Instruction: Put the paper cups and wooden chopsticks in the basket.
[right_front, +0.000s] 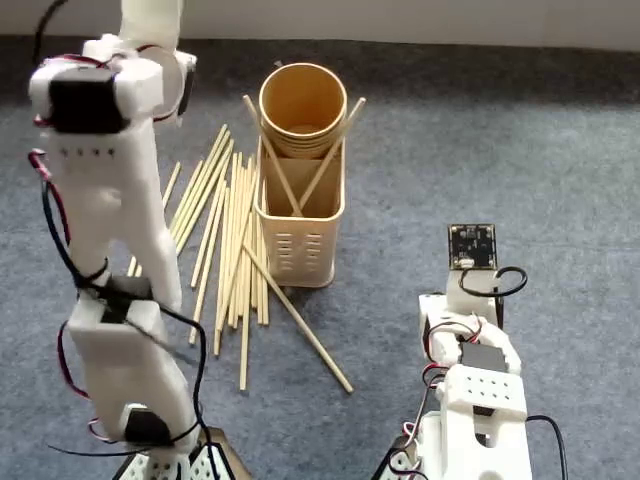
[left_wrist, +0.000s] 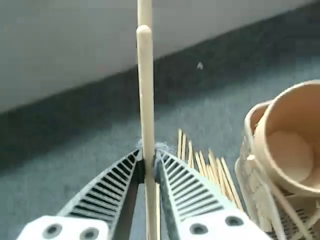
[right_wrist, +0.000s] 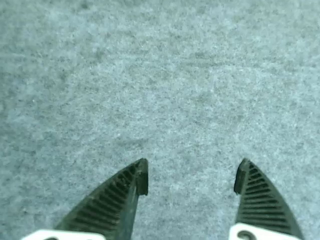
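Observation:
A cream basket (right_front: 300, 225) stands mid-table with stacked paper cups (right_front: 303, 105) in it and a few chopsticks leaning out. Several wooden chopsticks (right_front: 232, 240) lie spread on the carpet to the basket's left. My left gripper (left_wrist: 149, 165) is shut on wooden chopsticks (left_wrist: 145, 95), held upright above the carpet; the cups (left_wrist: 290, 140) and basket (left_wrist: 260, 195) sit off to one side of it, the loose chopsticks (left_wrist: 210, 167) beyond it. The left arm (right_front: 110, 220) rises tall at the table's left. My right gripper (right_wrist: 191, 180) is open over bare carpet, with nothing between its fingers.
The right arm (right_front: 470, 380) sits low at the front right, well clear of the basket. One long chopstick (right_front: 300, 322) lies slanted in front of the basket. Grey carpet (right_front: 520, 150) covers the table to the right and behind.

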